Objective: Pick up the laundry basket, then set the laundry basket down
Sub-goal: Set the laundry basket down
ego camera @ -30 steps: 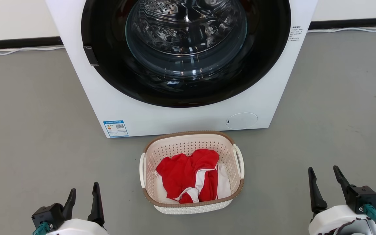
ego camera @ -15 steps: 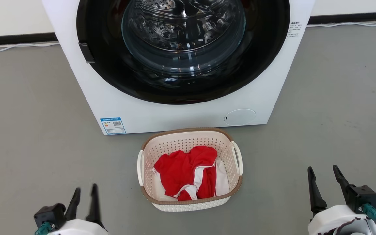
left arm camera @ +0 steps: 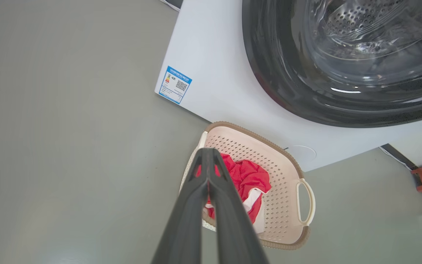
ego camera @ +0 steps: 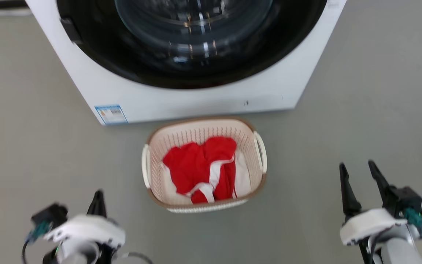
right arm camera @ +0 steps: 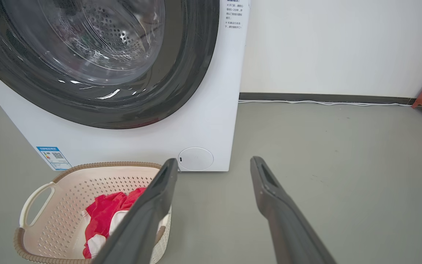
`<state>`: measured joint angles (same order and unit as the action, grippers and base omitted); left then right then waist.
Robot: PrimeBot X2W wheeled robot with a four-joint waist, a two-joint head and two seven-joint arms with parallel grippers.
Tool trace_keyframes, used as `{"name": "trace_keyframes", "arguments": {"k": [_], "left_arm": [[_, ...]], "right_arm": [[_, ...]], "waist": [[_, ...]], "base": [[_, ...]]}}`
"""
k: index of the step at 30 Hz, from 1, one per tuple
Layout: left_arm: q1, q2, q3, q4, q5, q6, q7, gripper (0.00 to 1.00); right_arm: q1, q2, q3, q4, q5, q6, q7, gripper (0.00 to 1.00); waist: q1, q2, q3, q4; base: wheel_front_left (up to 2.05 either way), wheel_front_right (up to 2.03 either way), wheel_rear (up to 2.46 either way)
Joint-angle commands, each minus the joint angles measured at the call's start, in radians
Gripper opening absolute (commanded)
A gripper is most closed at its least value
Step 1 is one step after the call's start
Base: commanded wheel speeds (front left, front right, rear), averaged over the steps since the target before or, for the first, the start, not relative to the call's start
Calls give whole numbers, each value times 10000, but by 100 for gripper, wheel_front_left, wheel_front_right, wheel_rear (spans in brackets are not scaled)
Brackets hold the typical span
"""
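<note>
Flanking low: left gripper, fingers pressed together; right gripper, fingers spread, holding nothing. Between and beyond them, basket sits on grey floor, red-and-white cloth inside. Washer stands just behind.

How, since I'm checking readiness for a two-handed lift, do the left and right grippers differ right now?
The left gripper is shut, fingers pressed together; the right gripper is open with a wide gap. In the head view the left gripper looks blurred, the right gripper sharp. Shared: both are empty and apart from the laundry basket, which sits on the floor.
</note>
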<state>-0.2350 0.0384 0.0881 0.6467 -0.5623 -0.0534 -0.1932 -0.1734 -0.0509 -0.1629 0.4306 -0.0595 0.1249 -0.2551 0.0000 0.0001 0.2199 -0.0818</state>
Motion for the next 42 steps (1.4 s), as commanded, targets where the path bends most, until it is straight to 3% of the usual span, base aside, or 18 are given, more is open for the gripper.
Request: {"name": "trace_keyframes", "arguments": {"k": [1,14,26,42], "left_arm": [[-501,121,172,-30,-3,-61,8,0],[-3743,408,-654,2797,379,-329,94,0],[-4166,1183,-1441,5069,1062,-131,953,0],[-4832,1506,-2287,5894,1659,66,1557,0]], "right_arm": [[-335,-45,249,-287,86,58,-67,100],[-1624,2,486,-788,509,58,-67,100],[-2044,5,698,-726,1130,58,-67,100],[-2447,6,929,-705,1779,58,-67,100]], "waist": [[0,-1,641,-221],[0,-1,3580,-1083],[0,-1,4094,-1406],[0,-1,5156,-1796]], "base": [[0,0,0],[0,0,0],[0,0,0],[0,0,0]]}}
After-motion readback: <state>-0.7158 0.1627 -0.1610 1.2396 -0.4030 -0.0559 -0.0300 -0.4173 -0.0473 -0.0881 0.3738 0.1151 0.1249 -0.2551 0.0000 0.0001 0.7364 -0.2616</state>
